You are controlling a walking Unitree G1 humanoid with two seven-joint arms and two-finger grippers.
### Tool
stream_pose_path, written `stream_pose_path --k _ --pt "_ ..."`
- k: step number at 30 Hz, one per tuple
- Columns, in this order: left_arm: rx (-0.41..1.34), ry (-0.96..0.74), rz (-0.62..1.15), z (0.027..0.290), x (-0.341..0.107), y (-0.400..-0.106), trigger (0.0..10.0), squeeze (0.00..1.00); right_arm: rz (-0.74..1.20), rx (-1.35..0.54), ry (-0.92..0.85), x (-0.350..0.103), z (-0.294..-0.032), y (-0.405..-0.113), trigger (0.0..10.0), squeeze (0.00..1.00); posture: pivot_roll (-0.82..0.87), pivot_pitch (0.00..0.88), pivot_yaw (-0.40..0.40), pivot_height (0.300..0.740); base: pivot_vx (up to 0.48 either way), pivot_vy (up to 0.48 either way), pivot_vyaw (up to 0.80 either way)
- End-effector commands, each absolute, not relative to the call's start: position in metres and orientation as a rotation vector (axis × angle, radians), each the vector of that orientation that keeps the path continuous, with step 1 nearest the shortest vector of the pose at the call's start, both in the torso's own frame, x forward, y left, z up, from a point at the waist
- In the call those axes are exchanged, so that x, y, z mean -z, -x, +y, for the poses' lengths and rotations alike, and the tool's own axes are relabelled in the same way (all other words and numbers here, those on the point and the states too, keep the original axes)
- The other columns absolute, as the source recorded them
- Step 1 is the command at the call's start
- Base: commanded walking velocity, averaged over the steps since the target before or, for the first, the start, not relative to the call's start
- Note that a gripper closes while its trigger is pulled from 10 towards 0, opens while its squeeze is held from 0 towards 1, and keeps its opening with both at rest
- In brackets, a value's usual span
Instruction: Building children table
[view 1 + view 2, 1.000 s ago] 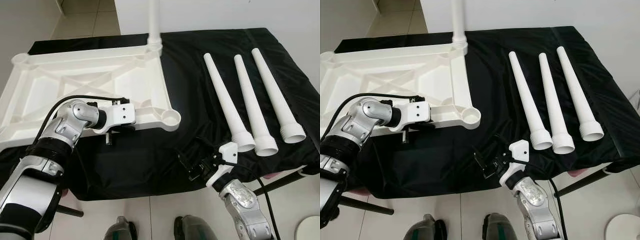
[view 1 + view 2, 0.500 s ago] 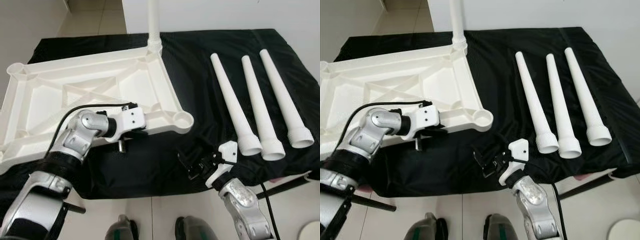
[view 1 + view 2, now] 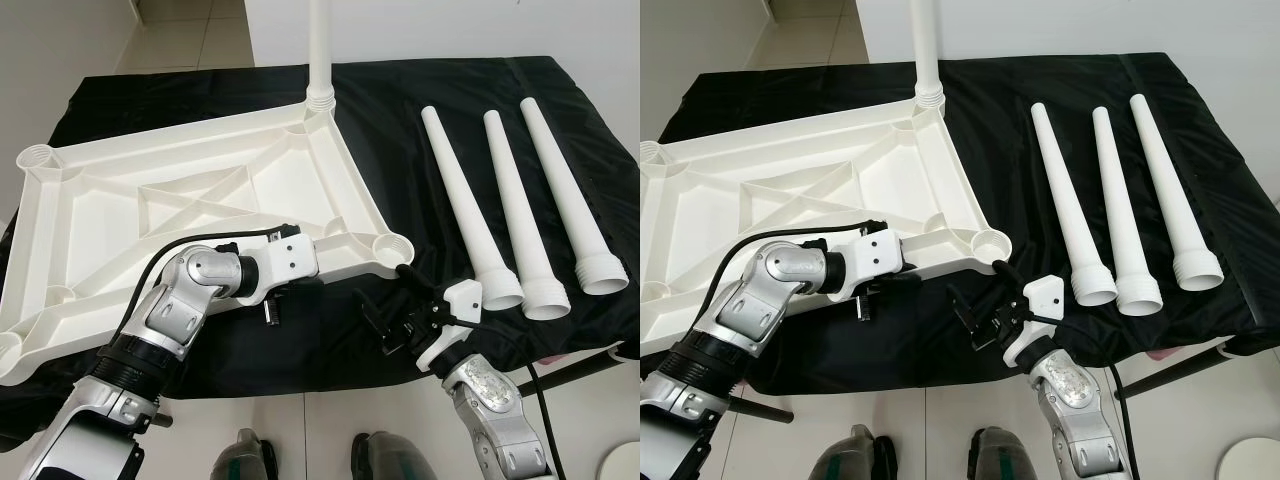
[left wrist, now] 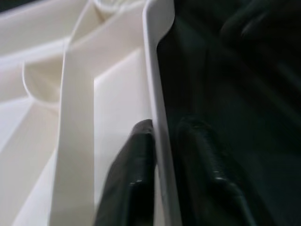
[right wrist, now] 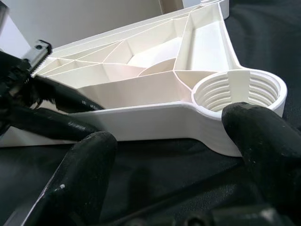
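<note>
**A:** Count it off for me, left to right.

**B:** One white tabletop (image 3: 190,200), lying upside down with its ribbed underside up, on a black cloth (image 3: 380,130) that covers the work surface. It takes up the left half, out toward nine o'clock. It has threaded sockets at its corners; I can make out four.

**A:** Anything in the sockets?

**B:** One fitted leg (image 3: 319,45) stands upright in the far corner at about twelve o'clock. The near right socket (image 5: 237,92) is open, with its threads showing in the right wrist view. The far left socket, at about ten o'clock, looks open too.

**A:** And the left gripper?

**B:** The left gripper (image 4: 162,155) sits on the tabletop's near edge at about seven o'clock. Its fingers (image 4: 134,174) are pressed onto the rim, one on the inner side and one on the outer, so it is pinching the edge.

**A:** The right one?

**B:** The right gripper (image 3: 395,322) is at about five o'clock, low over the cloth just beside the open near right socket. Its two fingers (image 5: 89,165) are spread apart, with nothing between them; the socket lies just beyond the tips.

**A:** Further right?

**B:** Three loose legs (image 3: 515,205) lie side by side on the cloth at about two o'clock, nearly parallel, narrow ends away from the robot and wide threaded ends toward it. The two left ones touch at their wide ends; the third lies just apart.

**A:** Anything else?

**B:** Two robot feet (image 3: 300,458) on the tiled floor at six o'clock.
</note>
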State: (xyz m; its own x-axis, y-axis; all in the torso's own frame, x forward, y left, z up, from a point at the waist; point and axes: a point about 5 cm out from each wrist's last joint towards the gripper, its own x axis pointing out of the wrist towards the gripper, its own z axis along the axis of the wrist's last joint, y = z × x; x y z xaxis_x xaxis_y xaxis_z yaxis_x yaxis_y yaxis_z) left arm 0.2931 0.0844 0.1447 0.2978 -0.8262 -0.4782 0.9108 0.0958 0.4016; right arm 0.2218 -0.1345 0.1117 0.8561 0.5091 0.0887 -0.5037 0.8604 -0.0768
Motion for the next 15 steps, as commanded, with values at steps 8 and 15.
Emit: stream_pose_path --k 8,15 --pt "1.339 -0.701 0.137 0.081 -0.153 -0.284 10.0 1.0 -0.228 -0.448 0.033 -0.135 -0.143 -0.242 10.0 0.0 -0.17 0.055 0.089 0.74 0.0 0.0 0.0" --pt "1.363 -0.678 0.092 0.081 -0.17 -0.279 10.0 1.0 -0.281 -0.421 0.01 -0.151 -0.146 -0.255 10.0 0.0 -0.16 0.05 0.084 0.74 0.0 0.0 0.0"
